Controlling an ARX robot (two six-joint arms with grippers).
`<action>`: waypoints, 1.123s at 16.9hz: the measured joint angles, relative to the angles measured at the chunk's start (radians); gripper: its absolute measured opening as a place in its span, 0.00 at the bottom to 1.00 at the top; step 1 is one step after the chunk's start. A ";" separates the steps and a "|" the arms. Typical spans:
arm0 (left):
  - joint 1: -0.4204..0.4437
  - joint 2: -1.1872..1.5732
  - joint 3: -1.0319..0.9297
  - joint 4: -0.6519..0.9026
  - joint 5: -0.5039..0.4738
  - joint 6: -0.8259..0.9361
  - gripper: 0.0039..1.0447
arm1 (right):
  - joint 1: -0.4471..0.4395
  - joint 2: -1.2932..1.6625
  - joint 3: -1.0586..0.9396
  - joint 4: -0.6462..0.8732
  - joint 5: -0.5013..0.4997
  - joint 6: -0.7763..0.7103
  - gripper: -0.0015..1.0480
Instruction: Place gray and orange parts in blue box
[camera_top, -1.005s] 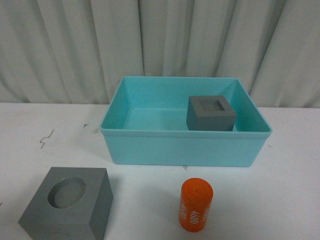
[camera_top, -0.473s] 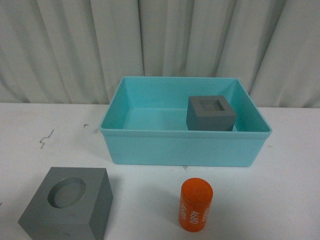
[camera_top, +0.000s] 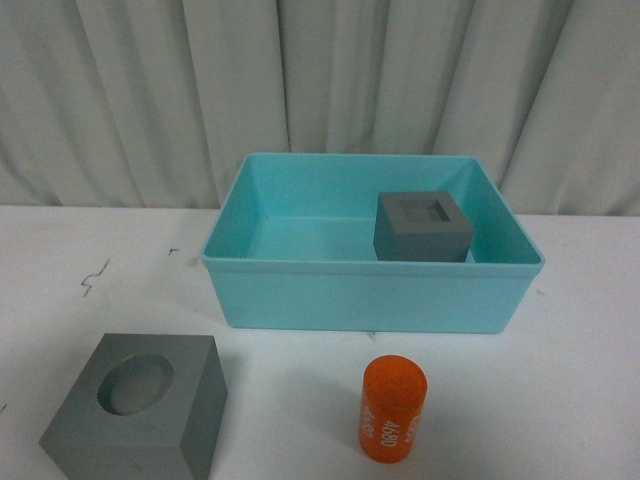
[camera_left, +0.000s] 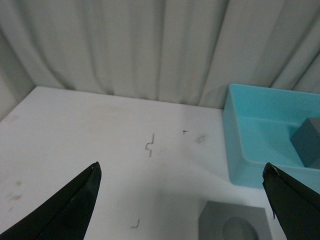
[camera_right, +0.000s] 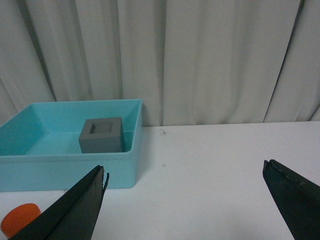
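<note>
We log left end effector (camera_left: 181, 172) and right end effector (camera_right: 185, 172), both spread, empty. Near, on the counter (camera_top: 560, 400): round-recess cube (camera_top: 135, 410) and orange cylinder (camera_top: 392, 408), likely rigid, light; grip flat sides, mid-barrel. Beyond: blue box (camera_top: 370, 295) holding square-recess cube (camera_top: 422, 227).

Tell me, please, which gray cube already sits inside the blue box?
The cube with the square recess, inside the blue box at its right. The cube with the round recess stands outside it on the table.

Looks like a staged lab test bay: bare white flat surface (camera_top: 560, 400), scuffed with small dark marks (camera_left: 149, 146), screened along its far edge by a pleated off-white fabric curtain (camera_top: 300, 80) as backdrop.
</note>
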 joint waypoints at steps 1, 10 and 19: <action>0.005 0.124 0.034 0.066 0.034 0.010 0.94 | 0.000 0.000 0.000 0.000 0.000 0.000 0.94; -0.095 0.842 0.299 0.127 0.198 0.035 0.94 | 0.000 0.000 0.000 0.000 0.000 0.000 0.94; -0.039 0.937 0.203 0.127 0.204 0.112 0.94 | 0.000 0.000 0.000 0.000 0.000 0.000 0.94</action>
